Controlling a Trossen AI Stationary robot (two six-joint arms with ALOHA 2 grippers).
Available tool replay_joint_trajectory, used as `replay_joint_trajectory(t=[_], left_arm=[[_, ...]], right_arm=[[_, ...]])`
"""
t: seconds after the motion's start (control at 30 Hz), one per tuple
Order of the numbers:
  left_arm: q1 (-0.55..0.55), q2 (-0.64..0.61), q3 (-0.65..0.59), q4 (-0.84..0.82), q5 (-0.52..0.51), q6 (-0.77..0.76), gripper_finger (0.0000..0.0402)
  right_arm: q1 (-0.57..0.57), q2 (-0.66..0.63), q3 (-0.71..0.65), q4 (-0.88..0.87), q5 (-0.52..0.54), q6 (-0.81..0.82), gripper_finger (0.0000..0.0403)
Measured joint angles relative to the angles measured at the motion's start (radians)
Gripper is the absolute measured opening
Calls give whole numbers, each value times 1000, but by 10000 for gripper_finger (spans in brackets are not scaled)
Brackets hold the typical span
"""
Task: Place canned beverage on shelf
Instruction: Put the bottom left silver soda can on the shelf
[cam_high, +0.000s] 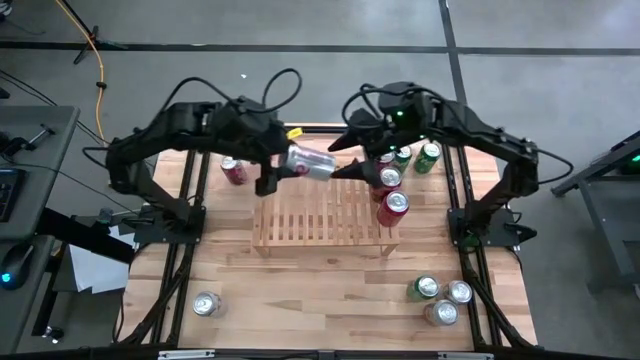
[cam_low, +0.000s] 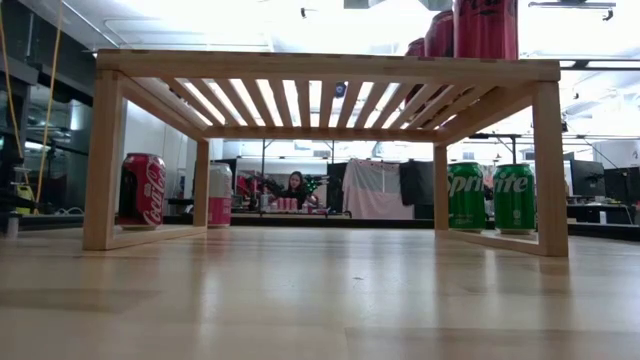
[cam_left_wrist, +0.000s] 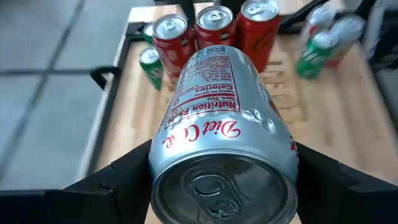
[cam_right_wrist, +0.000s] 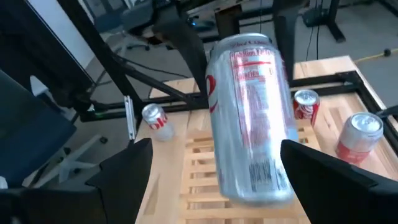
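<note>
1. Light wooden counter (cam_high: 330, 300), carrying everything else, loose cans scattered over it.
2. Two dark arms reaching in from either side, meeting above the far edge of the shelf.
3. Shelf (cam_high: 320, 215): low slatted rack of light wood on short legs, at mid-counter; seen from beneath in the low view (cam_low: 330, 68).
4. Left gripper (cam_high: 285, 165) above the shelf's far left part, fingers (cam_left_wrist: 112, 180) clamped on either side of the silver Diet Coke can (cam_high: 310, 162); can lying on its side in the air, clear of the slats, its top toward the left wrist camera (cam_left_wrist: 224, 155).
5. Right gripper (cam_high: 350, 160) just beside the same can, fingers (cam_right_wrist: 124, 165) spread wide on either side of it in the right wrist view (cam_right_wrist: 249, 118); contact with the can not discernible.
6. Red cans (cam_high: 390, 205) upright on the shelf's right end, another (cam_high: 388, 180) just behind.
7. Two green Sprite cans (cam_low: 490, 197) on the counter beyond the shelf's far right corner (cam_high: 428, 155).
8. Red Coca-Cola can (cam_high: 233, 170) on the counter at the far left of the shelf (cam_low: 143, 188).
9. Cluster of three cans (cam_high: 440, 298) at the near right; single silver-topped can (cam_high: 206, 304) at the near left.
10. Person seated in the room behind, small in the low view (cam_low: 296, 187).
</note>
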Motion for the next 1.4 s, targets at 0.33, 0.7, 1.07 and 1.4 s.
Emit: replay_joint_trajectory(t=[0.33, 0.7, 1.07, 1.4], left_arm=[[-6, 49, 15, -9, -54, 159, 280], [-55, 35, 18, 46, -127, 230, 280], [-69, 46, 18, 85, -146, 289, 280], [-68, 39, 18, 54, -207, 211, 384]], right_arm=[[0, 77, 2, -6, 59, -28, 337], [-6, 99, 3, -7, 124, -76, 337], [4, 111, 1, -8, 68, -77, 307], [-6, 74, 1, -113, 92, -119, 291]])
